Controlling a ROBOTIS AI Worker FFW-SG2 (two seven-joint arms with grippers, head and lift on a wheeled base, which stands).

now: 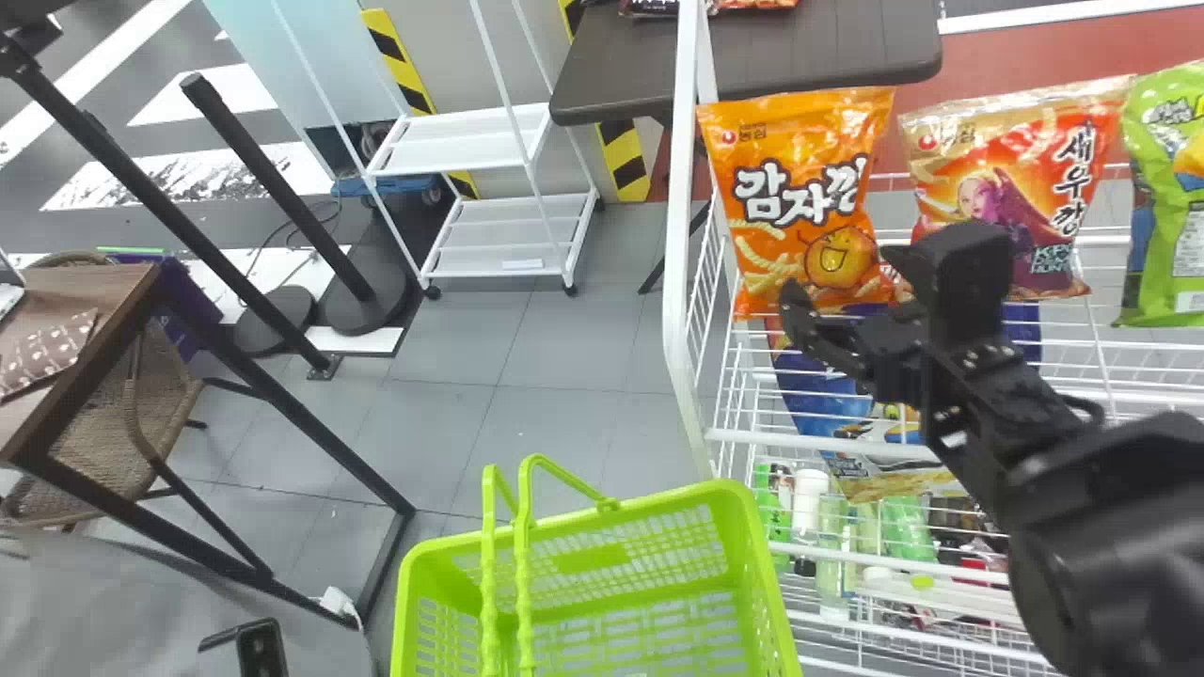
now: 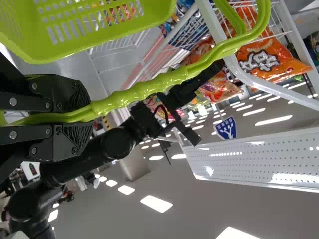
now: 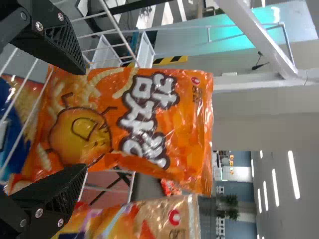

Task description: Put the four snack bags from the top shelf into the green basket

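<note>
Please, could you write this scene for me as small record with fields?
shelf bags: orange bag, red-gold bag, green bag
right gripper: jaws open, before the orange bag's lower part
left gripper: jaws shut on basket handle
green basket: below the top shelf
likely next: grasp the orange bag

Snack bags [image 1: 800, 212] side by side on top shelf [image 1: 767, 437]; basket [image 1: 594, 558] nearer, to left; bottles [image 1: 809, 500] seemingly below.
</note>
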